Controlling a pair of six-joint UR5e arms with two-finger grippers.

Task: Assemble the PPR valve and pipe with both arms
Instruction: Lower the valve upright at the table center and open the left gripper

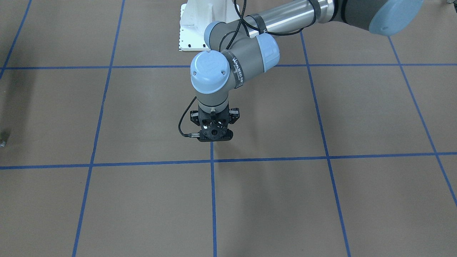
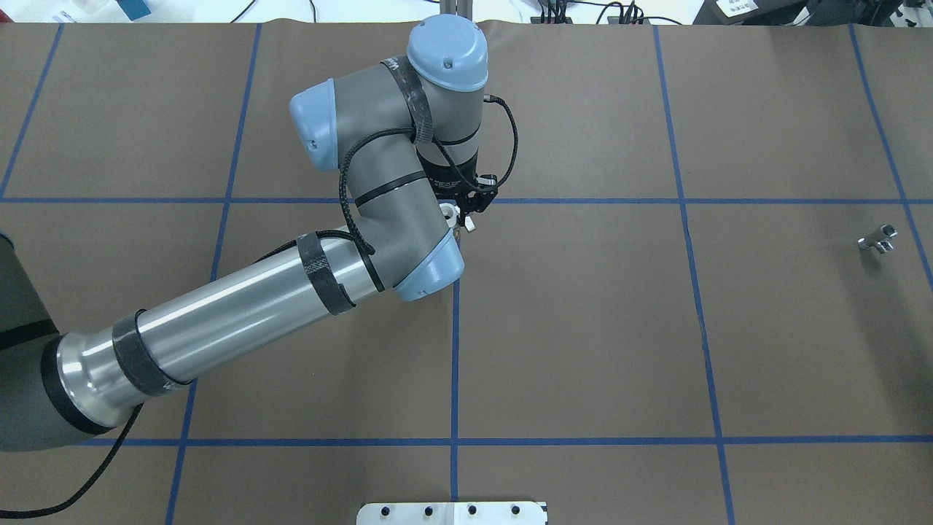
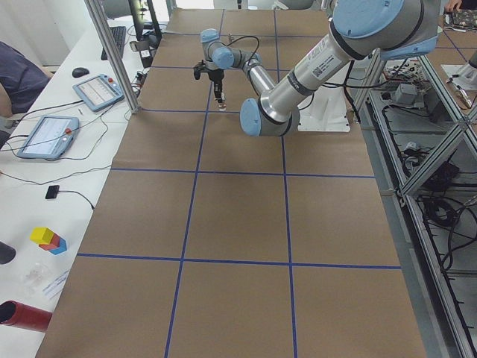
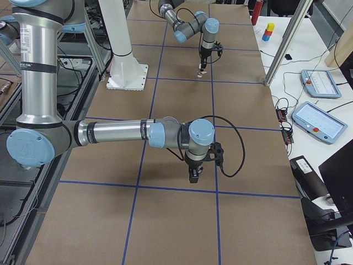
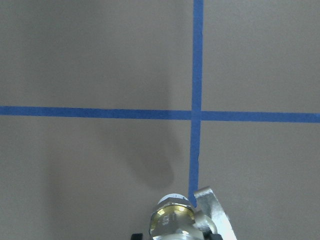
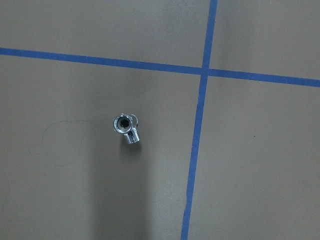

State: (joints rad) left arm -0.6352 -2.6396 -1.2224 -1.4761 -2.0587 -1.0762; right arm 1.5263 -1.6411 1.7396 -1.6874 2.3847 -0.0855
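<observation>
Brown blue-taped table [image 2: 583, 328]: my left gripper [image 2: 459, 217] clamps the brass-and-white PPR valve [image 5: 174, 217] mid-table, the shiny silver T-shaped pipe [image 6: 127, 128] lies loose far right below my right gripper [image 4: 194, 176], which is wide open, so an off-centre pinch could flick it away.

The PPR valve [image 5: 172, 216] has a glossy brass middle and a smooth white plastic end. The pipe [image 6: 126, 128] is shiny silver metal with a ribbed stub. The table cover [image 2: 583, 328] looks like matt brown paper, crossed by smooth blue tape [image 2: 455, 364].
</observation>
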